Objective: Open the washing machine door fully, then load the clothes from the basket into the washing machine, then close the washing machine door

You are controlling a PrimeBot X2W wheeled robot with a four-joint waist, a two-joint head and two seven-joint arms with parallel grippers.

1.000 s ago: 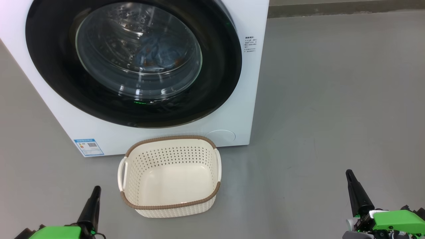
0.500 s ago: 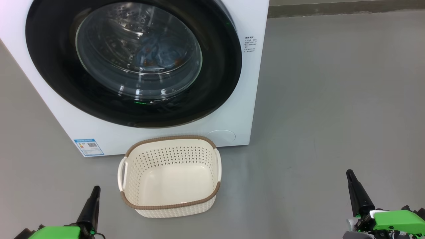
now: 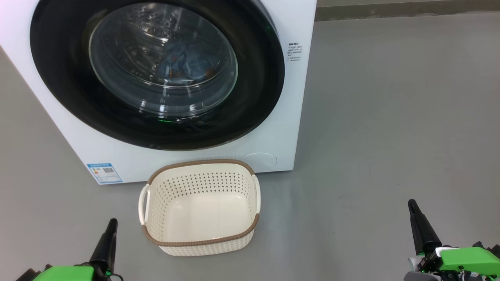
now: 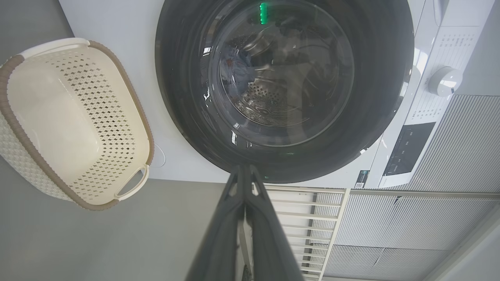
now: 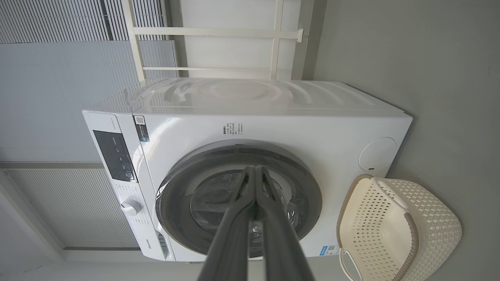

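Observation:
The white washing machine (image 3: 297,97) fills the upper left of the head view, its round black door (image 3: 258,89) shut flat against the front. Through the glass bowl, blue clothes (image 3: 187,64) with orange marks lie inside the steel drum. The cream basket (image 3: 199,242) with its brown rim stands on the floor in front of the machine, with nothing in it. My left gripper (image 3: 112,222) sits low at the left, shut, holding nothing. My right gripper (image 3: 411,203) is low at the right, also shut and bare. The wrist views show the door (image 4: 383,78) (image 5: 308,195) and basket (image 4: 129,97) (image 5: 429,230) ahead of the closed fingertips.
Grey floor (image 3: 390,117) stretches wide to the right of the machine. A blue label sticker (image 3: 104,173) marks its lower left corner and a round white cap (image 3: 259,160) its lower right. Behind the machine are a white rack (image 5: 211,50) and ribbed wall panels (image 4: 461,156).

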